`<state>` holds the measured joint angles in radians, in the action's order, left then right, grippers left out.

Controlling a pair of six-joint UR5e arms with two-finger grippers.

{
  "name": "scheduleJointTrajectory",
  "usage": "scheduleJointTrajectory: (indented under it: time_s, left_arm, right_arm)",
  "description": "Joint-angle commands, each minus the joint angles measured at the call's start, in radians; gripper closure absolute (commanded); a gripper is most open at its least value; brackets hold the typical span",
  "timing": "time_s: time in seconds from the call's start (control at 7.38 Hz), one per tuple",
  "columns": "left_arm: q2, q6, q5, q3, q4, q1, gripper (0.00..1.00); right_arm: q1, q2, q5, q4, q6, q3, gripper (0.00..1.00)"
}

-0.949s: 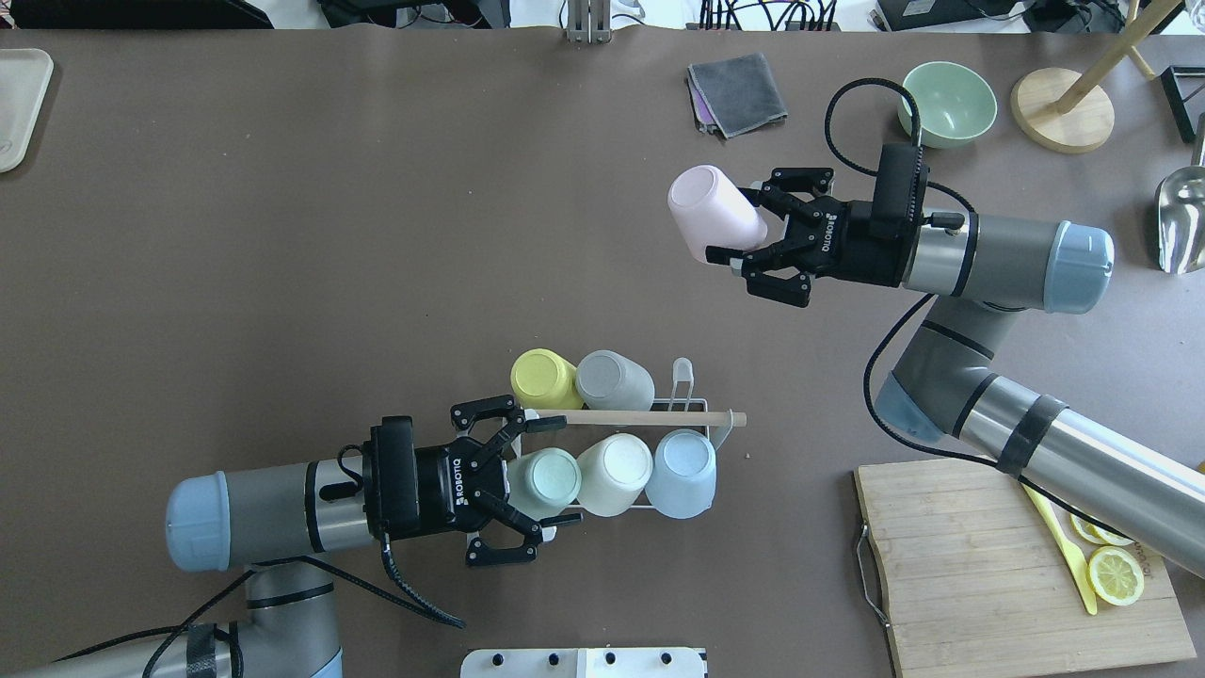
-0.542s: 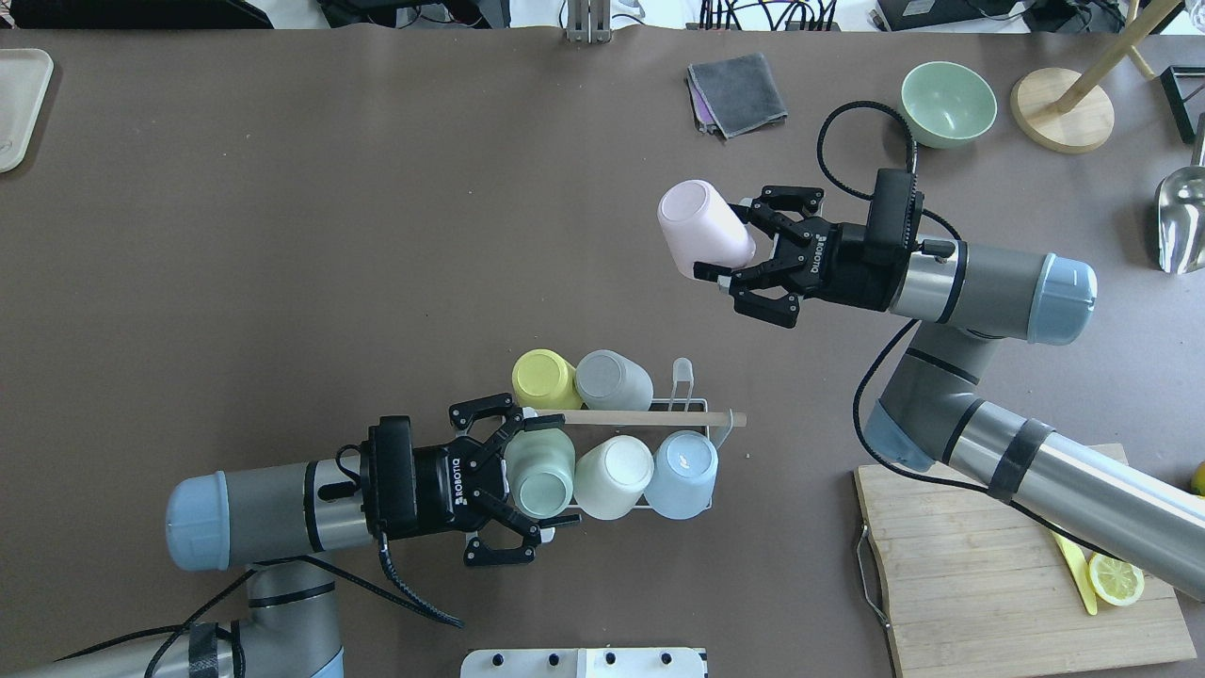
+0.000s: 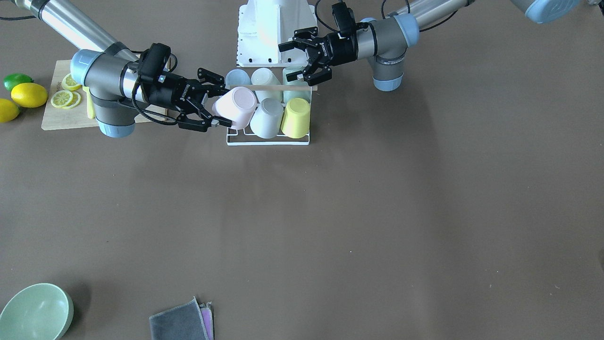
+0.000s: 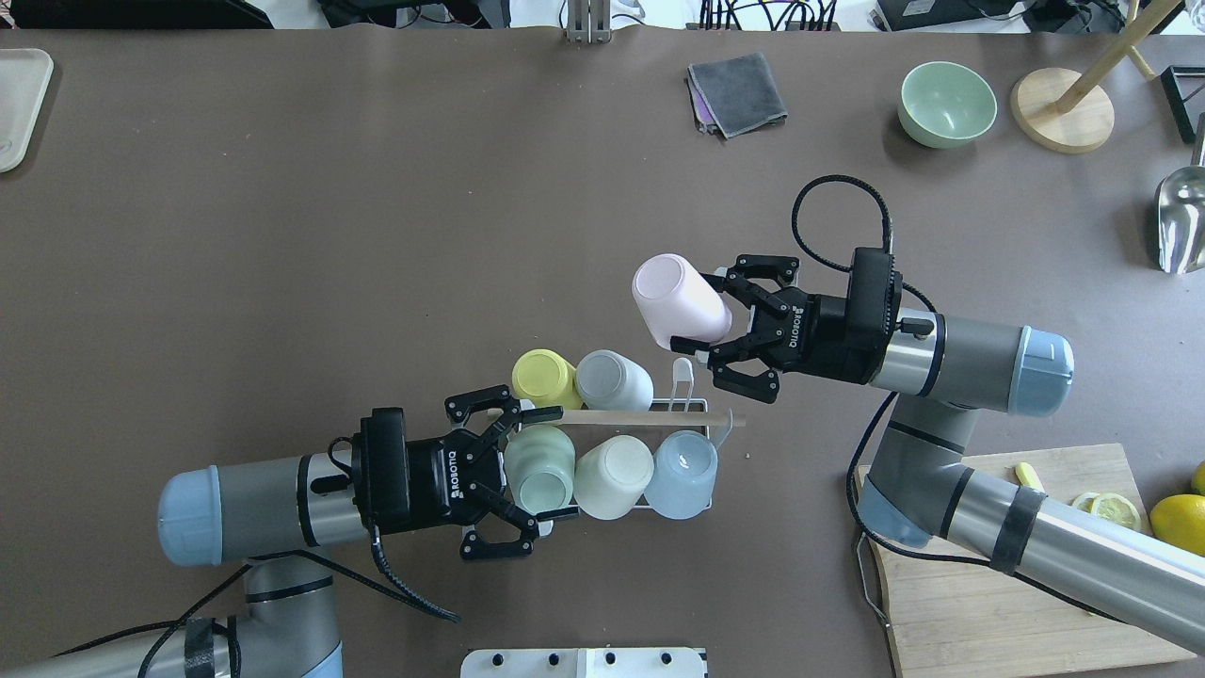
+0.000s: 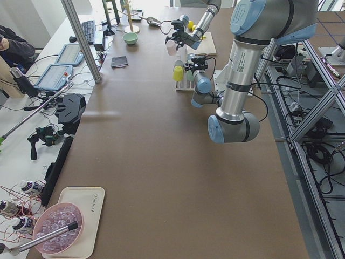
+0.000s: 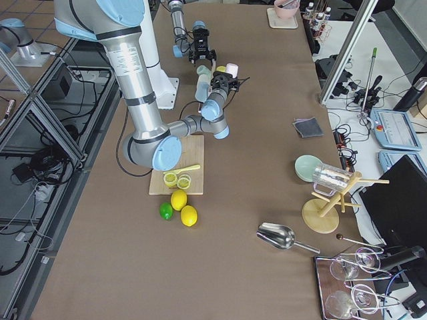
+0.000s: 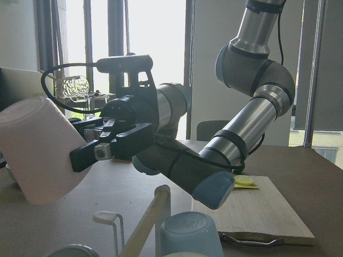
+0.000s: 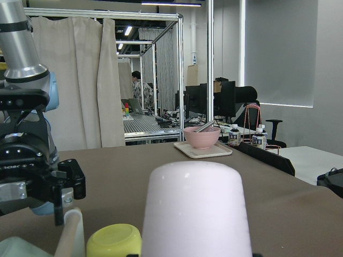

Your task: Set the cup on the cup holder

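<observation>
The cup holder (image 4: 650, 416), a white wire rack with a wooden rod, carries yellow (image 4: 544, 377), grey (image 4: 614, 379), mint (image 4: 541, 466), cream and light blue cups. One white prong (image 4: 682, 370) beside the grey cup is bare. My right gripper (image 4: 706, 317) is shut on a pink cup (image 4: 673, 299), held tilted, bottom up, in the air just beyond that prong. It also shows in the front view (image 3: 234, 107) and the left wrist view (image 7: 37, 150). My left gripper (image 4: 557, 463) is open, with its fingers on either side of the mint cup.
A wooden cutting board (image 4: 941, 584) with lemon slices lies at the near right, under the right arm. A green bowl (image 4: 946, 102), a grey cloth (image 4: 736, 92), a wooden stand (image 4: 1062, 108) and a metal scoop (image 4: 1181, 221) are at the far right.
My right gripper has carried the pink cup nearer and leftward, close to the rack's bare prong. The mint cup has shifted on the rack and my left gripper has drawn back slightly.
</observation>
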<state>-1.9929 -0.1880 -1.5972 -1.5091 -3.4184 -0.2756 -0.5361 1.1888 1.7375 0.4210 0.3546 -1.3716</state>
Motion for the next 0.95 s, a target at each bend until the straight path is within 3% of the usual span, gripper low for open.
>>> scheduleJointTrajectory:
  time_s: [0.0,0.27,0.81]
  left_arm:
    - [0.011,-0.004,-0.009,-0.067,0.084,-0.063,0.01]
    - [0.054,-0.083,-0.039,-0.224,0.296,-0.137,0.01]
    - [0.059,-0.091,-0.289,-0.35,0.676,-0.386,0.01]
  right_arm:
    - [0.016,0.018,-0.009,-0.001,-0.008,-0.006,0.62]
    - [0.03,0.023,-0.013,0.001,-0.009,-0.006,0.61]
    - [0.041,0.029,-0.013,0.001,-0.013,-0.004,0.61]
